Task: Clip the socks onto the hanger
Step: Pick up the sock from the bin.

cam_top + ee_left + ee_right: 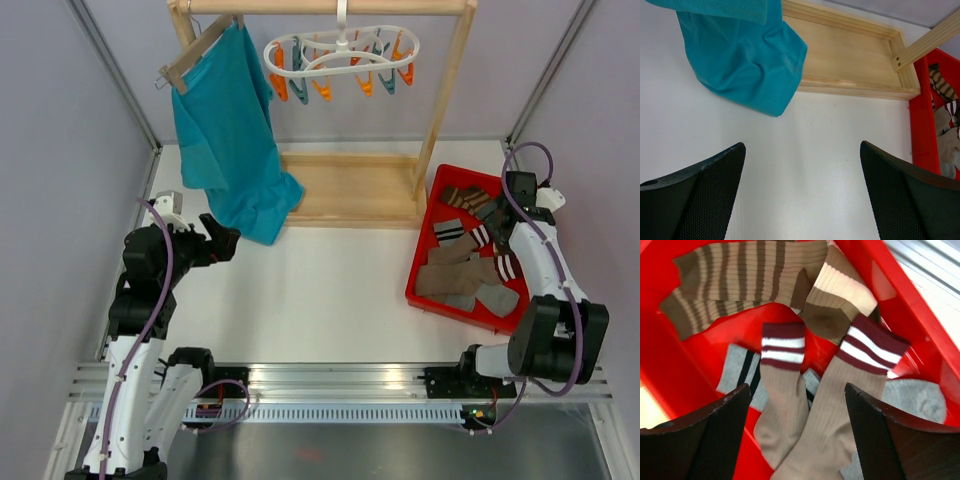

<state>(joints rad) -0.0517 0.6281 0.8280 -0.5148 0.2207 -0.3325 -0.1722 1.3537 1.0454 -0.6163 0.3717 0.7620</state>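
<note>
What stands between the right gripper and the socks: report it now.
Nothing visible does. The right gripper hangs open directly over the socks, which lie uncovered in the red bin, two maroon-striped ones on top.

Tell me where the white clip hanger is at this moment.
In the top external view, the white clip hanger hangs from the top bar of the wooden rack at the far side, just right of the teal shirt.
</note>
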